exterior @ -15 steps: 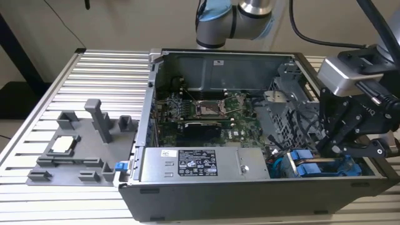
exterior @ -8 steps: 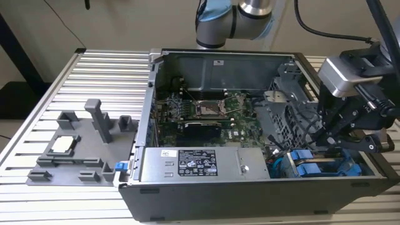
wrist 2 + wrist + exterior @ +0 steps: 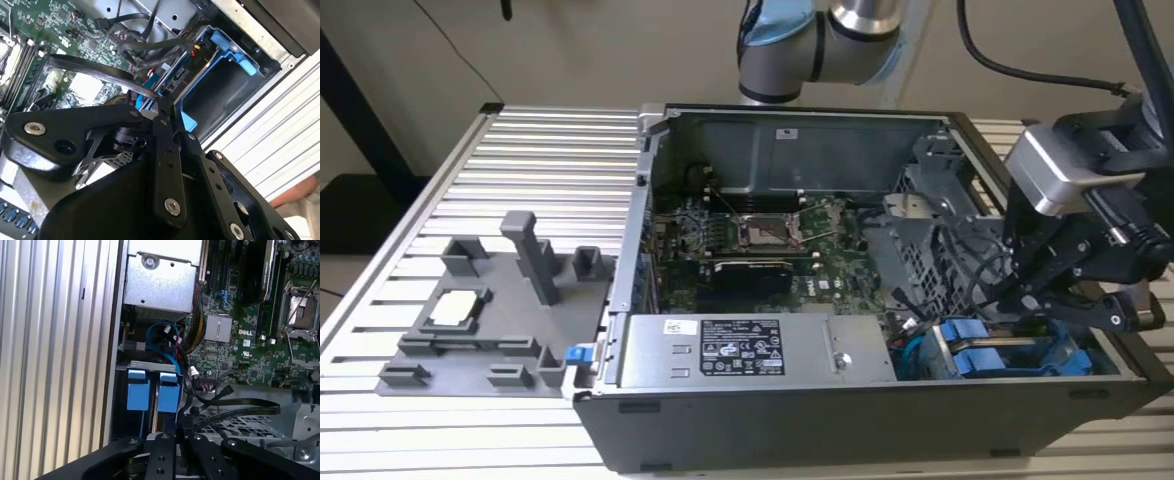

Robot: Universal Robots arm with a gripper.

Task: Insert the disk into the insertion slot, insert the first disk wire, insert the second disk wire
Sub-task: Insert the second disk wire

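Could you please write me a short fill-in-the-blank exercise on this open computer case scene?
1. The two carrier tabs in the drive cage are coloured ____.
2. The gripper hangs over the case's corner at the exterior view's ____.
3. In the exterior view, the power-supply box bears a ____ label.
4. The grey fixture tray lies ____ the case.

Missing words: blue; right; white; outside

Even, soft indoor light – case interior shadowed, near black linkages slightly blurred.
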